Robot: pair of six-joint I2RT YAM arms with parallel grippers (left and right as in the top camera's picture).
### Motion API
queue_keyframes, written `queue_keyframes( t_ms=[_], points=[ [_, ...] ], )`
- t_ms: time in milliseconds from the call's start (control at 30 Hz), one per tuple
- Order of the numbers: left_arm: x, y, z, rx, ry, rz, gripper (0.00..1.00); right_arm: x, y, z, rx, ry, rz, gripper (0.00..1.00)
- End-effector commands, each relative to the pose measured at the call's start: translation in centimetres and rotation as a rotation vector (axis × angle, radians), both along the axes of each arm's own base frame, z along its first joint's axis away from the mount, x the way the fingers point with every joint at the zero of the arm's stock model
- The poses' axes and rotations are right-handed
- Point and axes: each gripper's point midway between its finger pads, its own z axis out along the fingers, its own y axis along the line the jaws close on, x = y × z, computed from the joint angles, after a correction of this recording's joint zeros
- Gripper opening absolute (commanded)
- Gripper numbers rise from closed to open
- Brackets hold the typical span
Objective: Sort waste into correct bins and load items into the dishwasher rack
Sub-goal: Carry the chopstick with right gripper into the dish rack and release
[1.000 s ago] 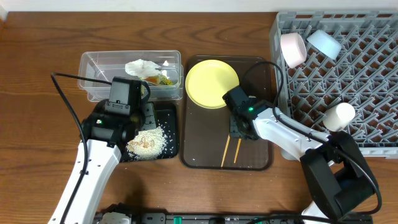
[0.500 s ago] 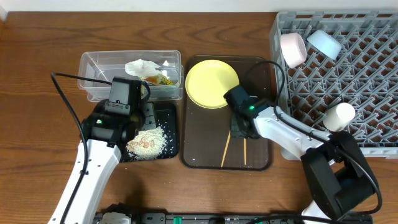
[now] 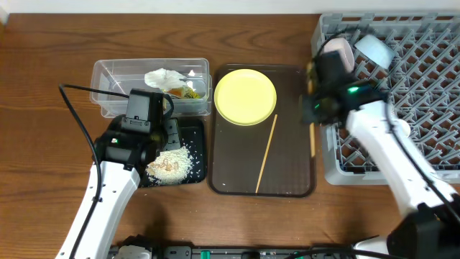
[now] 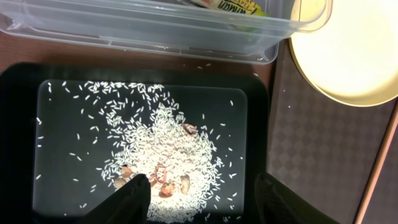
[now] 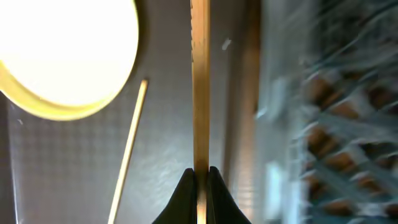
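Right gripper (image 5: 199, 178) moved from tray (image 3: 287, 167) middle to rack (image 3: 431, 86) edge — clamped on one chopstick (image 5: 199, 81)

The desk (image 3: 43, 65) is brown wood with visible grain and a soft sheen. The tub (image 3: 108, 75) is clear, glossy plastic. Inside it the napkin (image 3: 164, 77) is crumpled white paper and the wrapper (image 4: 233, 5) looks like shiny printed film. The black tray (image 4: 18, 81) is smooth, its floor catching light under matt white rice (image 4: 155, 143). The serving tray (image 4: 311, 143) is dark brown with a fine embossed texture. The plate (image 3: 245, 96) is smooth, glossy yellow. The chopstick (image 5: 199, 81) and the second chopstick (image 3: 266, 155) are pale bare wood. The rack (image 3: 431, 93) is matt grey plastic. The left fingers (image 4: 130, 199) are matt black.
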Motion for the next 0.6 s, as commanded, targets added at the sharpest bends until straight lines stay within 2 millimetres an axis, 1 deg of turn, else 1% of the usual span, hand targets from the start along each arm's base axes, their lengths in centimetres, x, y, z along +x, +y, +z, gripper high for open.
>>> queue_keyframes(
  t_ms=[0,167,267,333,400,500,567],
  points=[
    [0.1,0.2,0.1,0.011,-0.004,-0.001,0.57,0.9,-2.6,0.6,-0.039,-0.015,0.042,0.01],
    [0.1,0.2,0.1,0.011,-0.003,-0.001,0.57,1.4,-6.1,0.1,-0.057,-0.001,-0.014,0.01],
    [0.1,0.2,0.1,0.011,-0.004,-0.001,0.57,1.6,-7.4,-0.5,-0.070,0.015,-0.019,0.01],
    [0.1,0.2,0.1,0.011,-0.003,-0.001,0.57,1.7,-7.6,-1.3,-0.072,0.036,-0.007,0.01],
    [0.1,0.2,0.1,0.011,-0.004,-0.001,0.57,1.8,-7.5,-2.4,-0.083,0.065,0.028,0.01],
    [0.1,0.2,0.1,0.011,-0.003,-0.001,0.57,2.1,-7.4,-4.0,-0.086,0.095,0.033,0.01],
    [0.1,0.2,0.1,0.011,-0.003,-0.001,0.57,2.5,-7.4,-4.4,-0.084,0.094,0.030,0.01]
  ],
)
